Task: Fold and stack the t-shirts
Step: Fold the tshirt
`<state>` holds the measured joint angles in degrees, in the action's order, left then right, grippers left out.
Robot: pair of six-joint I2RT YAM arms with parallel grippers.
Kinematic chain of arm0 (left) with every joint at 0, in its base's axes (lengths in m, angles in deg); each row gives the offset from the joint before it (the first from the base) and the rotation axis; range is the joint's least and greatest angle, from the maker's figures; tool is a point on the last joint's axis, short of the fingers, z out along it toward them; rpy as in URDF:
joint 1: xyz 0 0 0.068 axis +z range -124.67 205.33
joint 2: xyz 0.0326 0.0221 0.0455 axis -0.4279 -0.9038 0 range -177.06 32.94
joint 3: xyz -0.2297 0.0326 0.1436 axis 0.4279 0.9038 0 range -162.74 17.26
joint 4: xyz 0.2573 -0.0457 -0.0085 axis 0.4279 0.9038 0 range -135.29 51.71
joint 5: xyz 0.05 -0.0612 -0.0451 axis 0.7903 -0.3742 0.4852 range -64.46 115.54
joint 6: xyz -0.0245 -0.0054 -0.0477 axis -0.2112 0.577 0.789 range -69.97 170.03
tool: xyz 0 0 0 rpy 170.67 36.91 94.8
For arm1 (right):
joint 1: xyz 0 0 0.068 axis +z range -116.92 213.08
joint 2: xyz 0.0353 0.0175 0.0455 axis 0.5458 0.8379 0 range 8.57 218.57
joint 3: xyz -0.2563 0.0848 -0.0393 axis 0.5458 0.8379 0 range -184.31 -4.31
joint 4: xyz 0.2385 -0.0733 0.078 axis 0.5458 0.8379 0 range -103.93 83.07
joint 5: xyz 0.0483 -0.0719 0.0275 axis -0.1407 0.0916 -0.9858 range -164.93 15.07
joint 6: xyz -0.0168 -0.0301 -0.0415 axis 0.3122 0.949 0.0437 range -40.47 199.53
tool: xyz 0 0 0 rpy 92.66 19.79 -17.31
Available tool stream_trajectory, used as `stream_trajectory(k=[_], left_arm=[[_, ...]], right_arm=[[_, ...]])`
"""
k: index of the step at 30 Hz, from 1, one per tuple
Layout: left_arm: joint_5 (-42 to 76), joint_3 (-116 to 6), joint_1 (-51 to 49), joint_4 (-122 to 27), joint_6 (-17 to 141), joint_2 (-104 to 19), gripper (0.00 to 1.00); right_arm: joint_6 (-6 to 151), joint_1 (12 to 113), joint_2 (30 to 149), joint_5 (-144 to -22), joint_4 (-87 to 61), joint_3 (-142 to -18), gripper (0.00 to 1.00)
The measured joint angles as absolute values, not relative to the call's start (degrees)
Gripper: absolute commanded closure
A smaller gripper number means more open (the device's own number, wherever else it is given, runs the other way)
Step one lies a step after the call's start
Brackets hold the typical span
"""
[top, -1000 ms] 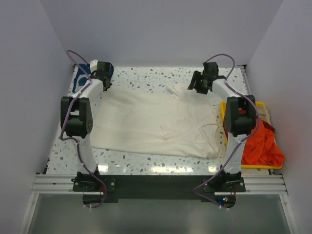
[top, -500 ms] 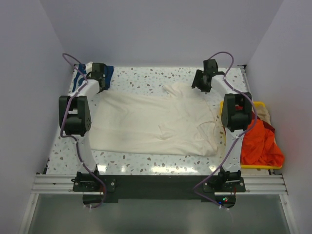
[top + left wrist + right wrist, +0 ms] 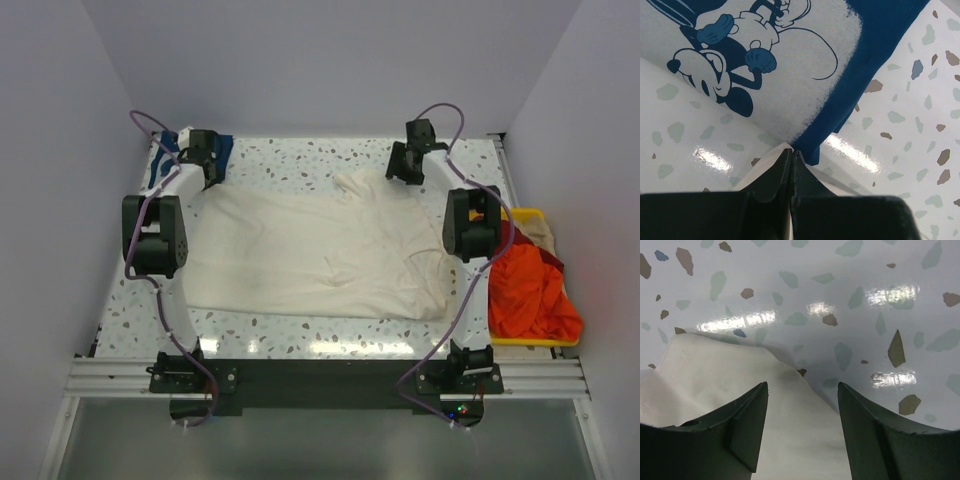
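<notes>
Both arms have shifted since a second ago. The right elbow has swung inward, and the left gripper [image 3: 791,152] has edged leftward, uncovering more navy cloth. I see the cream t-shirt [image 3: 310,250] spread flat across the middle of the speckled table [image 3: 310,160]. I judge it is laid out there to be squared up before folding.

The left pincer is clenched, and a pale corner of the cream shirt appears nipped at its tips, probably to pull that edge taut. The right gripper [image 3: 802,386] is released. Its fingers straddle the shirt's raised far-right corner, ready to pinch.

The navy t-shirt [image 3: 875,50] lies at the far left corner. Its white panel carries a cartoon figure with gloved hands, and I can read no lettering. The orange-red t-shirt [image 3: 530,295] and the beige t-shirt [image 3: 545,232] wait in the yellow bin [image 3: 525,213].
</notes>
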<state>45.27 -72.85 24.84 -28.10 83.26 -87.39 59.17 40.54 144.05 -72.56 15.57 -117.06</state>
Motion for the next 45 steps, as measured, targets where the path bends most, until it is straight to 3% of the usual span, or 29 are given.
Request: stream_trajectory(k=[7,15,26,29,30,37,38,45], left_arm=[[44.76,-72.85,24.84,-28.39,83.26,-87.50,1.00],[44.13,-72.85,24.84,-28.56,83.26,-87.70,1.00],[43.52,-72.85,24.84,-29.22,83.24,-87.92,1.00],[43.39,-72.85,24.84,-29.39,83.24,-87.92,1.00],[43.32,-72.85,24.84,-29.41,83.24,-87.92,1.00],[42.91,-72.85,24.84,-29.43,83.22,-87.92,1.00],[42.84,-72.85,24.84,-29.46,83.22,-87.92,1.00],[42.42,-72.94,25.89,-29.50,83.13,-87.92,1.00]], right_arm=[[59.58,44.13,147.06,-69.30,17.49,-121.51,0.40],[59.91,45.90,148.90,-65.35,18.41,-124.25,0.55],[60.79,45.81,150.80,-65.00,17.65,-127.11,0.54],[61.20,45.81,151.55,-65.48,17.32,-128.16,0.60],[61.22,45.81,151.59,-65.63,17.03,-128.18,0.68],[61.66,45.76,151.57,-66.46,16.09,-127.55,0.92],[61.70,45.76,151.55,-66.42,15.96,-127.48,1.00],[61.68,45.55,150.78,-64.89,15.22,-126.37,1.00]])
